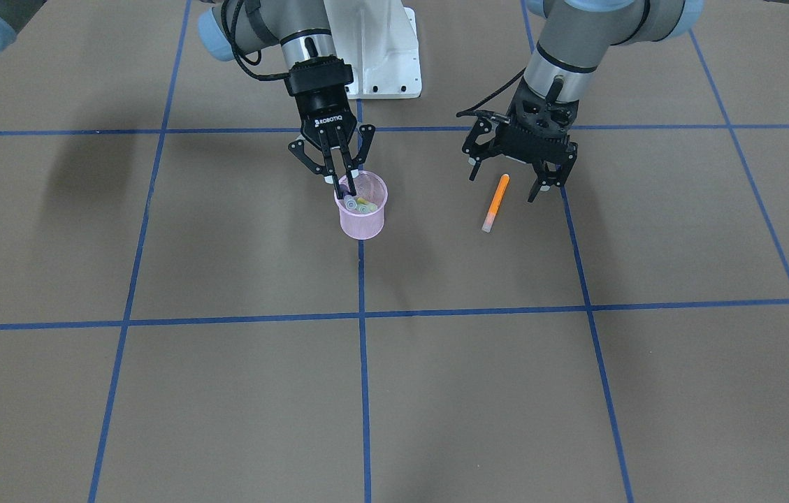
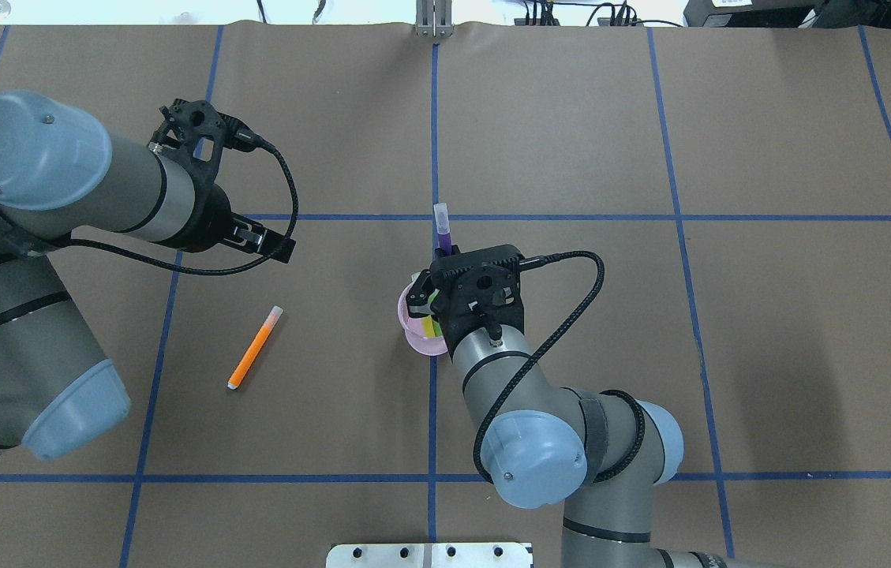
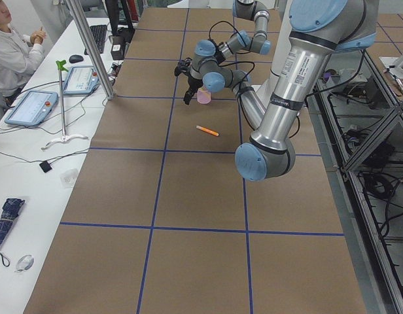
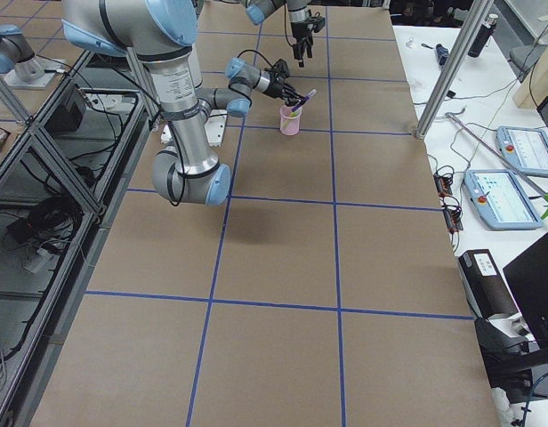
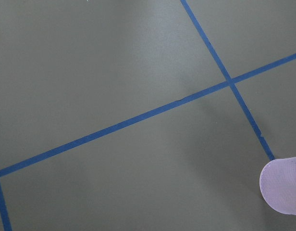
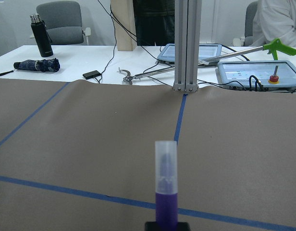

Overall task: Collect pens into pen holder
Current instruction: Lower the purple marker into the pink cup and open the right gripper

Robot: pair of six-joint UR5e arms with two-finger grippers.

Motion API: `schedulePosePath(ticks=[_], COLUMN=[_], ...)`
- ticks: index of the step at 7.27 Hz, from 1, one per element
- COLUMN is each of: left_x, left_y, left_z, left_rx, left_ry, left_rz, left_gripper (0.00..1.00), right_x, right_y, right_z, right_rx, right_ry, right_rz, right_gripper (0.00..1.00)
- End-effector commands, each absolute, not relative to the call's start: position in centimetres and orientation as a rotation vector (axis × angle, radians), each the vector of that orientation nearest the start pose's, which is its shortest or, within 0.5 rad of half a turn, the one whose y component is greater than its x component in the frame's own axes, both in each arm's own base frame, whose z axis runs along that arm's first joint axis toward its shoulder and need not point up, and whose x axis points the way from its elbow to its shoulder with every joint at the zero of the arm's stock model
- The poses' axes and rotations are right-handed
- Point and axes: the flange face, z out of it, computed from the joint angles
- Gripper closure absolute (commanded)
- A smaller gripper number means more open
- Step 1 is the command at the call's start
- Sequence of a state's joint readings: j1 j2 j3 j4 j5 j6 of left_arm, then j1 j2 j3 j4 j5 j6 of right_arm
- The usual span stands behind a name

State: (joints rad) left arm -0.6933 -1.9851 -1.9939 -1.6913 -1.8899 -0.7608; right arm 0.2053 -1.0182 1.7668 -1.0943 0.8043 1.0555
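Observation:
The pink mesh pen holder (image 1: 362, 213) stands near the table's middle, also in the overhead view (image 2: 416, 331). A yellow and a green pen (image 1: 365, 205) stand inside it. My right gripper (image 1: 342, 180) is right over the holder's rim and is shut on the purple pen (image 2: 443, 233). That pen is slanted, its pale cap end pointing up and away (image 6: 166, 163). The orange pen (image 1: 495, 202) lies flat on the table (image 2: 254, 347). My left gripper (image 1: 504, 185) is open and empty above the orange pen's far end.
Blue tape lines (image 1: 360, 314) cross the brown table cover. The robot's white base plate (image 1: 384, 63) sits behind the holder. Desks with tablets, cables and a seated person (image 3: 12, 46) lie beyond the table's far edge.

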Motion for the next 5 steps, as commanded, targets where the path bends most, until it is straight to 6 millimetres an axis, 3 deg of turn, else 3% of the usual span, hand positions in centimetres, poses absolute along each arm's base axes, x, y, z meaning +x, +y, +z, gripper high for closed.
schedulePosePath(ticks=[1, 2, 5], left_x=[37.4, 37.5, 37.6], left_y=[-44.4, -44.4, -44.5], left_z=[23.6, 23.5, 23.6], left_rx=[0.432, 0.433, 0.431], left_ry=[0.894, 0.895, 0.894], left_rz=[0.259, 0.259, 0.256], left_gripper=[0.00, 0.00, 0.00], right_x=[-56.4, -56.6, -55.5], right_y=[-31.6, -31.1, -30.7], right_z=[18.7, 18.7, 17.0], right_rx=[1.027, 1.022, 1.025], right_ry=[-0.843, -0.851, -0.931], right_rz=[0.198, 0.202, 0.217], right_gripper=[0.71, 0.01, 0.00])
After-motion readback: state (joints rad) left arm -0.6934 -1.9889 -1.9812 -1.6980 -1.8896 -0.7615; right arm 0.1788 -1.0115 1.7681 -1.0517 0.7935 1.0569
